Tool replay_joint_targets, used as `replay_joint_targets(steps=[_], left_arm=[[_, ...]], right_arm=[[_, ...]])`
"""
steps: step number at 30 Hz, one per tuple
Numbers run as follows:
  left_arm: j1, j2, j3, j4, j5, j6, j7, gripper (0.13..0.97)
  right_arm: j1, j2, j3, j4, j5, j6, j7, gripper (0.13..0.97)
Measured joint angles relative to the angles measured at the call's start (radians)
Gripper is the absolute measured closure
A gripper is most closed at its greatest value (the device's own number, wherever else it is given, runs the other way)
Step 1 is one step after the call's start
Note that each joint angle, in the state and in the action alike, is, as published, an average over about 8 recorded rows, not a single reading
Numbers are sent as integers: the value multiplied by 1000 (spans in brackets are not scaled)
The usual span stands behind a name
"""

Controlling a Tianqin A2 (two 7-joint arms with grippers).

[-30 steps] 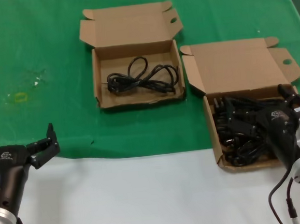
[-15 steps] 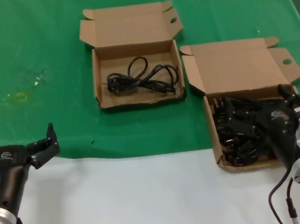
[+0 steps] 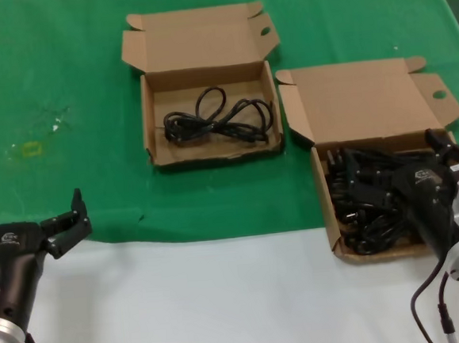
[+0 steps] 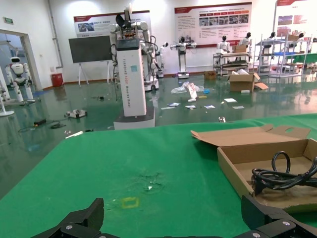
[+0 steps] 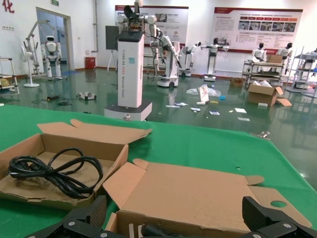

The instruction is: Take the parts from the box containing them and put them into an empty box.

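On the green-covered tabletop (image 3: 64,89) sit two shallow brown cardboard mailer boxes, both with their hinged lids folded back. The box on the robot's right (image 3: 368,113) is nearer to the robot and is heaped with black power cords (image 3: 363,201), their thin cables and chunky plugs tangled together across most of its tray. The other box (image 3: 207,86) lies farther back and toward the middle of the cloth, just beside the first one's lid, and it holds a single coiled cord (image 3: 219,121) lying flat on its floor. The right claw (image 3: 442,148) is down over the full box at its right-hand side, its black body above the cord pile; in the right wrist view its two fingers stand wide apart, with nothing seen between them. The left claw (image 3: 30,215) hangs well away at the near left, over the line where the green cloth meets the bare white surface (image 3: 224,299), its fingers also spread apart and holding nothing. In the left wrist view the farther box and its lone cord (image 4: 282,176) show off to one side.
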Motion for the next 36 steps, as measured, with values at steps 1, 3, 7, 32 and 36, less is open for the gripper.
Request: replay_joint_targets(steps=[1,3,7,32,36], left_arm=[[0,0,0,0,0,0,0,132],[0,0,0,0,0,0,0,132],[0,0,0,0,0,0,0,132],[0,0,0,0,0,0,0,132],[0,0,0,0,0,0,0,132]], right_arm=[[0,0,0,0,0,0,0,129],[0,0,0,0,0,0,0,129],[0,0,0,0,0,0,0,129],[0,0,0,0,0,0,0,129],[0,0,0,0,0,0,0,129]])
